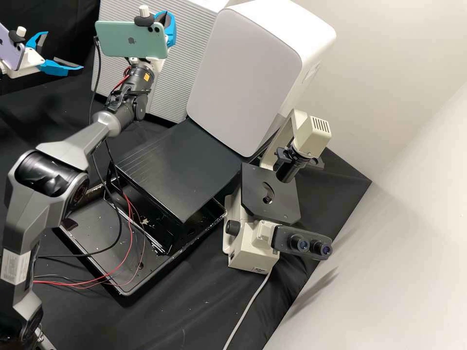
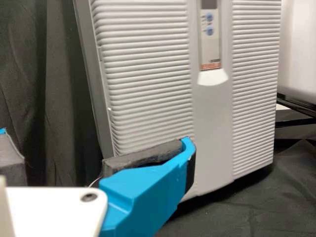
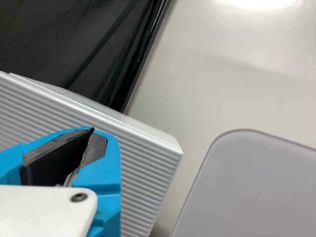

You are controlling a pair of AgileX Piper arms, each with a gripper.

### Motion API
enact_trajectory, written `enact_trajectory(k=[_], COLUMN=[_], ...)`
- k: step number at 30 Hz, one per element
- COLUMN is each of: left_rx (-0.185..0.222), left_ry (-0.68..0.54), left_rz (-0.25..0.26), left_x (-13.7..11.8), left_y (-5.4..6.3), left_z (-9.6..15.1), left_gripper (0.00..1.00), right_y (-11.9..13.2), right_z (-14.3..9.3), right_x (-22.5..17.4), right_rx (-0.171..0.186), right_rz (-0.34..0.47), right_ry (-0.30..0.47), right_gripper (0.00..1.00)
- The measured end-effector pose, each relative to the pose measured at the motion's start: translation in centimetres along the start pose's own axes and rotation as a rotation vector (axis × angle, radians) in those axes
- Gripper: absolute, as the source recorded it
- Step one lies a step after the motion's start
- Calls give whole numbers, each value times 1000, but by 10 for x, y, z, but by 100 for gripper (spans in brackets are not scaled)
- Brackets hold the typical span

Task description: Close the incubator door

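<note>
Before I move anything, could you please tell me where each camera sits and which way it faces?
Left wrist view: on the left arm's wrist, facing the incubator's ribbed front; left gripper in front, fingers apart.
Right wrist view: on the right arm's wrist, facing the incubator's corner and a rounded white unit; right gripper, fingertips together.
High view: off the arms, looking forward and down on the bench; parts of both arms show.
Shared by high and right wrist views: incubator, white unit.
</note>
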Motion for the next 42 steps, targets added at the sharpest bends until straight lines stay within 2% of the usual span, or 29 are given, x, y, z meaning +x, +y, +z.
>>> enact_trajectory(k=[19,24,28,30,34,38,42], left_rx=[0,0,0,0,0,0,0], left_ry=[0,0,0,0,0,0,0], left_rz=[0,0,0,0,0,0,0], left_x=[0,0,0,0,0,0,0], left_y=[0,0,0,0,0,0,0], left_z=[0,0,0,0,0,0,0], left_gripper=[100,100,100,100,100,100,100], right_y=[0,-12,-18,-15,-11,-7,-2], right_z=[2,8,11,9,5,3,0], right_x=[0,-10,-34,-50,-75,-103,-141], right_rx=[6,28,51,66,71,70,45], right_rz=[0,-42,-50,-15,26,60,97], right_ry=[-5,-35,-72,-68,-56,-42,-9], right_gripper=[0,0,0,0,0,0,0])
